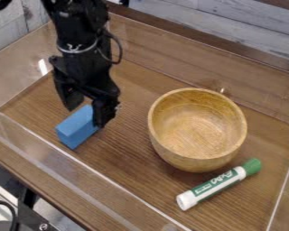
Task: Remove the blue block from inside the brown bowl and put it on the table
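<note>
Block is down. The blue block (pixel 76 129) sits flat on the bench (pixel 129 162), well clear of the brown bowl (pixel 198 128), which looks empty from here. So by my read the placing part of the task is done; what's left is just getting the arm away cleanly.

Jaws (pixel 88 110): released, spread wide, pointing straight down. Nothing gripped. The block is directly under and slightly toward the camera-left of the fingertips, its upper end tucked between the two black fingers. I can't tell from this single view whether a fingertip touches the block's top edge or just hovers over it; the dark fingers overlap it in the picture.

The relation that matters for the next move: block lies below the jaws, long axis running diagonally from near the fingers toward the front-left wall of the bench. The bowl is off to the right of the jaws, apart from both. One arm only, so no choice of hand.

My call: a straight vertical lift is the safe exit. Any sideways drift before the fingers clear the block's top risks nudging or tipping it, since its end is inside the finger gap. Drift to the right would also head toward the bowl rim.

Green-and-white marker (pixel 219 184) lies in front of the bowl, near the right side, nowhere near the exit path.
</note>
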Controlling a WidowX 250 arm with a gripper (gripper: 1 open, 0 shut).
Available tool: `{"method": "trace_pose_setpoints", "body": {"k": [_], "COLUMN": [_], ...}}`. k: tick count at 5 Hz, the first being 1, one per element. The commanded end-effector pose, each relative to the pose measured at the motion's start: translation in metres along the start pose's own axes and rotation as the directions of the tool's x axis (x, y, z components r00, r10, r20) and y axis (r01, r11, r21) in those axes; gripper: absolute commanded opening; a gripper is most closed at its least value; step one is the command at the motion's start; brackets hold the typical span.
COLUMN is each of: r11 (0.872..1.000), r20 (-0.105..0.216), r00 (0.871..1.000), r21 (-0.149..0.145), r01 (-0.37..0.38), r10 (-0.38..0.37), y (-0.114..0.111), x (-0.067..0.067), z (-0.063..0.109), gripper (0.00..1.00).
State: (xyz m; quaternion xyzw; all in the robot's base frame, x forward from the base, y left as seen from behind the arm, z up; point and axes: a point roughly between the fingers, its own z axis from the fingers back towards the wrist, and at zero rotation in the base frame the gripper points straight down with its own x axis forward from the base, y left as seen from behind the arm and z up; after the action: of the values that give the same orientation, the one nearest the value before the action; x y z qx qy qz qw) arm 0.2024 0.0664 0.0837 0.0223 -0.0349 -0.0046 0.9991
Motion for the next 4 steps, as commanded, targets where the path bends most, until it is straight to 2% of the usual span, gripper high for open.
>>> {"method": "trace_pose_setpoints", "body": {"k": [1, 4], "r11": [1.0, 0.999], "r20": [0.072, 0.11], "r00": [0.997, 0.993], "r21": [0.013, 0.003], "r01": [-0.014, -0.032], "r10": [0.013, 0.031], "y": [0.007, 0.013], "x": [0.012, 0.014], "z": [0.019, 0.03], "gripper": [1.0, 1.0]}}
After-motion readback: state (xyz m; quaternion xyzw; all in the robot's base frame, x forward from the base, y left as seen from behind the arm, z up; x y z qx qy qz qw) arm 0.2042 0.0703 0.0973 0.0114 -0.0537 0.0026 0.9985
